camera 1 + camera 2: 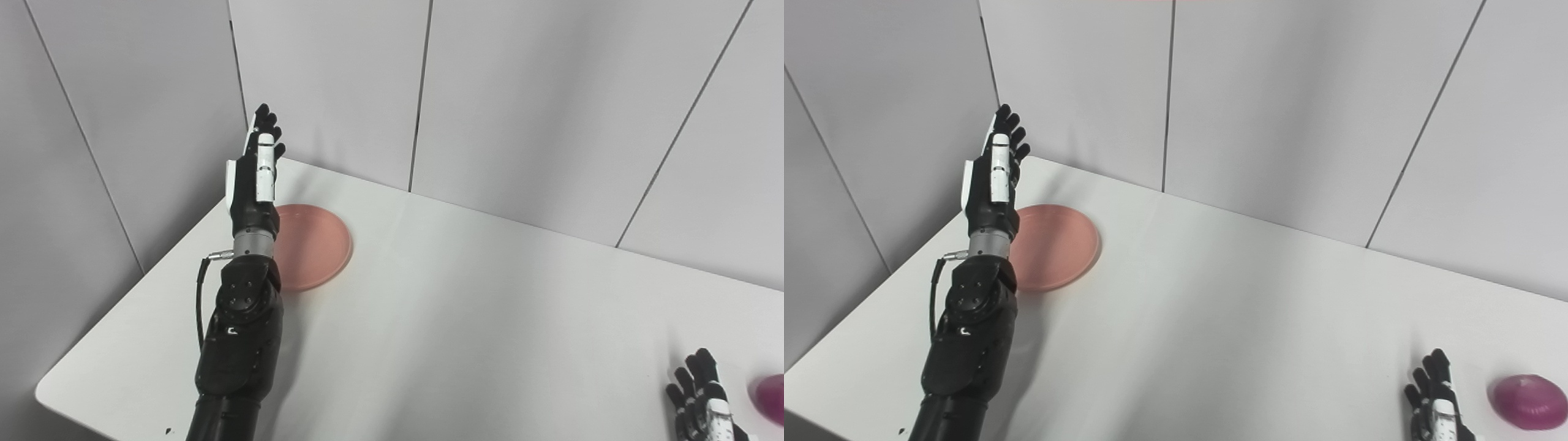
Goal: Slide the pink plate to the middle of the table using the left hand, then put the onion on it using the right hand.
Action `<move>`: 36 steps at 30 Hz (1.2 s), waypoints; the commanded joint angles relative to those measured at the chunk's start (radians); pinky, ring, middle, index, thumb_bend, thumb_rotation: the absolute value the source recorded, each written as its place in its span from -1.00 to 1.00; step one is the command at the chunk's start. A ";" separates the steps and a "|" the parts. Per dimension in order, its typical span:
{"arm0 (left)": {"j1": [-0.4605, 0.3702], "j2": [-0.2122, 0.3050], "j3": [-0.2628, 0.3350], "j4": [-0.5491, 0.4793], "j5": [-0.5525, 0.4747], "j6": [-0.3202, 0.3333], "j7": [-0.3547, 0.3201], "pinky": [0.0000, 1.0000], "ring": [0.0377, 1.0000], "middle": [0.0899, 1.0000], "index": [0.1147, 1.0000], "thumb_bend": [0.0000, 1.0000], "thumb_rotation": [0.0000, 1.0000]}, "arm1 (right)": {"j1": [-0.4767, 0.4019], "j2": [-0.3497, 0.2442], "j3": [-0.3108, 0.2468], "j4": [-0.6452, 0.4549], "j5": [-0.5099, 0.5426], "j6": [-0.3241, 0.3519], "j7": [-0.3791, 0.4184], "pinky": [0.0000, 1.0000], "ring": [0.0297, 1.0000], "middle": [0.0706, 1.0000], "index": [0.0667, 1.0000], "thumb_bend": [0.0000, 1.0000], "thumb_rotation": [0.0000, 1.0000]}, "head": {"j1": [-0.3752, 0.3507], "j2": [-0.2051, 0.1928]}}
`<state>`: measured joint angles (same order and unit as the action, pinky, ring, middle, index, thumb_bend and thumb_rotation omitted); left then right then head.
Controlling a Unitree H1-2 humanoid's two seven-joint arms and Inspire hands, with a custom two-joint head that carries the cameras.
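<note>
Left hand [254, 174] is raised at the far left part of the table [465, 318], fingers straight and slightly apart, holding nothing. It stands edge-on to the camera, fingertips pointing toward the wall panels [331, 79], & its wrist and forearm cover the left edge of the pink plate [312, 245]. Whether the hand touches the plate, I cannot tell. The plate lies flat near the table's far left corner, well away from the middle.

Right hand [1434, 398] is low at the bottom right, only partly in view, fingers extended & spread, with nothing in it. The onion [1528, 401], purple colour, rests on the table just beside this hand, on its right side, w/ a small gap between them. Plate & onion are well apart, at opposite ends of the table.
</note>
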<state>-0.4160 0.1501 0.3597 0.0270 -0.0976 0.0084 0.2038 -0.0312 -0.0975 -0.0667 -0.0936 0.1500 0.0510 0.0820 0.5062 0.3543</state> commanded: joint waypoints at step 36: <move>-0.042 0.089 0.094 0.084 -0.080 -0.058 0.039 0.81 0.82 0.81 0.75 -0.16 1.00 | -0.002 -0.012 -0.013 0.035 0.019 -0.018 0.021 1.00 1.00 1.00 1.00 0.10 0.96 | 0.012 0.009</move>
<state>-0.4170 0.2089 0.4530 0.1245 -0.1738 -0.0060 0.2346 -0.0373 -0.1058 -0.0746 -0.0853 0.1716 0.0507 0.1029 0.5185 0.3636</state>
